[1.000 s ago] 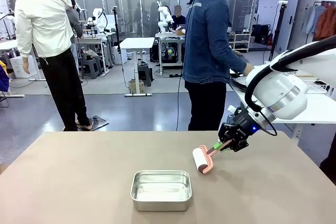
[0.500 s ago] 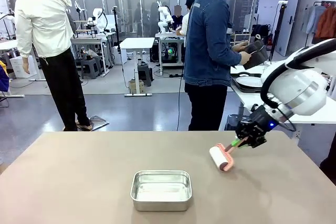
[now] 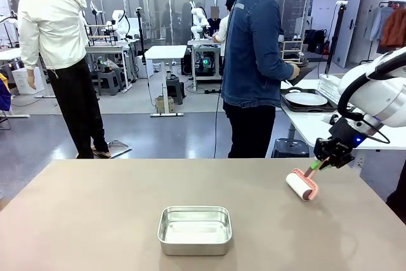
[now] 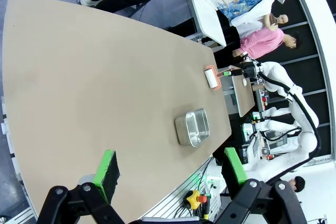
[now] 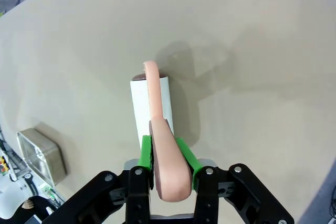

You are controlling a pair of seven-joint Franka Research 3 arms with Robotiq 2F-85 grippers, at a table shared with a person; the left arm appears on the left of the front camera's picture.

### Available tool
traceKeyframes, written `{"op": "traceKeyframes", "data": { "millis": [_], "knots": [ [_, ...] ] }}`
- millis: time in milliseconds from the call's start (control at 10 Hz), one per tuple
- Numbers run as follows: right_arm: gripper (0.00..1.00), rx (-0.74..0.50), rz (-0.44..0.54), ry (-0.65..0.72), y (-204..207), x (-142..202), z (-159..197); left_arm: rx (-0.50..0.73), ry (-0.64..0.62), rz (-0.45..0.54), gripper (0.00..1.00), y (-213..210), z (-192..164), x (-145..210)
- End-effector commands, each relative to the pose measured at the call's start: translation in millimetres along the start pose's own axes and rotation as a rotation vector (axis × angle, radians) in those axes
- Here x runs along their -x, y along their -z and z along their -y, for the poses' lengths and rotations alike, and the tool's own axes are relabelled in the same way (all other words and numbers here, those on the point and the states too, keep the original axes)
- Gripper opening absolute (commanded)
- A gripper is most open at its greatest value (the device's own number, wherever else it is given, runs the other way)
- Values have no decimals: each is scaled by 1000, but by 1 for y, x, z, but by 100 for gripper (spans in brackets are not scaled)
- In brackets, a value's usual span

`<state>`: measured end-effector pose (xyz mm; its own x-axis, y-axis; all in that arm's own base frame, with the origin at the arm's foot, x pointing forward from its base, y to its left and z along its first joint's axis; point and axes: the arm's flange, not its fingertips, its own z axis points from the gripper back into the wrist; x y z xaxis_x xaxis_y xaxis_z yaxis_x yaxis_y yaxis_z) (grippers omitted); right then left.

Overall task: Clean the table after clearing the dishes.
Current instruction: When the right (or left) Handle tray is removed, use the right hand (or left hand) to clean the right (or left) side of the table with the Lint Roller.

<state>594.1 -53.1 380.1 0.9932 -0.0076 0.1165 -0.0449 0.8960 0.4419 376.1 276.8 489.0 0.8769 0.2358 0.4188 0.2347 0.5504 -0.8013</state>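
The table is being cleaned: the right end effector, closed on the lint roller, should next roll it across uncleaned areas, while the left end effector hangs open and empty.

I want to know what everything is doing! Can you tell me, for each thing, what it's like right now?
lint roller: held by its pink handle, white roll resting on the table.
right gripper: shut on the roller's handle.
left gripper: open, holding nothing, above the table.
steel tin: upright, empty.
dishes: on the white side table.
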Motion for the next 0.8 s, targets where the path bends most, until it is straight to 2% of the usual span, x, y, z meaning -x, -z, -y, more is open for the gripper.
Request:
{"op": "traceKeyframes", "data": {
  "millis": [0, 200, 400, 600, 700],
  "knots": [
    [22, 70, -19, 36, 1, -13, 24, -2, -12, -10, 100, -4, 5, 2],
    [22, 152, -9, -1, -15, -17, 47, -2, -12, -10, 100, -4, 5, 2],
    [22, 147, 41, -59, -40, -15, 57, -2, -12, -10, 100, -4, 5, 2],
    [22, 80, 99, -176, -68, -7, 36, -2, -12, -10, 100, -4, 5, 2],
    [22, 6, 133, -248, -84, -2, 15, -2, -12, -10, 100, -4, 5, 2]
  ]
}}
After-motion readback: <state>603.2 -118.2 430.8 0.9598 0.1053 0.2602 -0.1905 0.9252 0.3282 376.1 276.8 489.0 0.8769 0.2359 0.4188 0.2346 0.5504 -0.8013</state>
